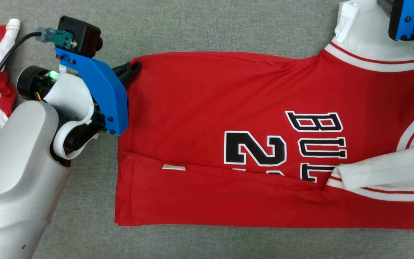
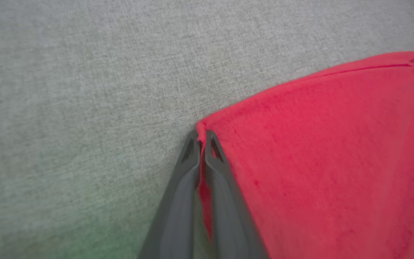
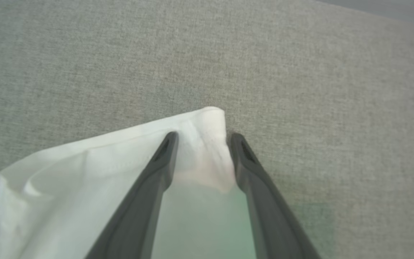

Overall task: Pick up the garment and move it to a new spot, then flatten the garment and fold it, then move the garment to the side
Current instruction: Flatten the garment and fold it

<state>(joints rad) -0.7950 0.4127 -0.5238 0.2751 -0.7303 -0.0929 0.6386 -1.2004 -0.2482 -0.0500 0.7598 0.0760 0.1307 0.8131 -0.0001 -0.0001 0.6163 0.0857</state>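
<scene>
Just behind our left pincer (image 1: 134,67) sits our blue bracket (image 1: 102,93), studded with black screws. Farther back comes our silver-grey forearm (image 1: 16,172).

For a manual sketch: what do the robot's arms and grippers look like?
Silver-grey left forearm, white wrist shell, blue bracket, black camera block, black cable, green light. The left gripper and right gripper each have two long, dark grey, tapering fingers.

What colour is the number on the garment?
Black number with white outline; head view shows it best.
</scene>
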